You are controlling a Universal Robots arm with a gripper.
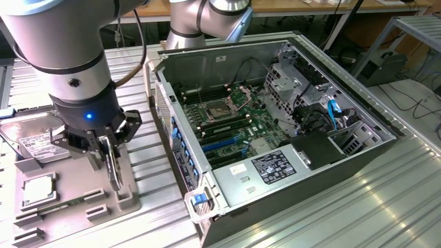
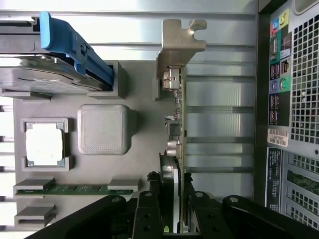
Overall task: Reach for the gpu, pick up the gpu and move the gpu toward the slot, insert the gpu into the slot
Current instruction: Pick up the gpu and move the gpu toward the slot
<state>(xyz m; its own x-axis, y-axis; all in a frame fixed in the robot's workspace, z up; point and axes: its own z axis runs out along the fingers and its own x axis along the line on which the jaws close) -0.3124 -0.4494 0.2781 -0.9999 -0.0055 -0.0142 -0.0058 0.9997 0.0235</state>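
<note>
Bare tabletop (image 2: pixel 224 94) lies between the gray parts tray (image 2: pixel 144 164) rim and the computer case (image 1: pixel 276 129), gpu (image 2: pixel 179 117) edgewise on that rim, claw (image 1: pixel 109 155) clamped narrowly on it.

The open computer case (image 1: pixel 206 64) lies on its side on the ribbed worktop (image 1: pixel 386 206), its green motherboard (image 1: pixel 231 116) facing up and the blue slot (image 1: pixel 222 143) in plain sight. To the exterior view's left of the case sits a grey tray (image 1: pixel 69 175), where the gripper (image 1: pixel 109 164) clasps the gpu (image 1: pixel 119 182), standing on edge. Farther from the case, the tray holds a hard drive (image 1: pixel 31 140) and a processor chip (image 1: pixel 38 189).
</note>
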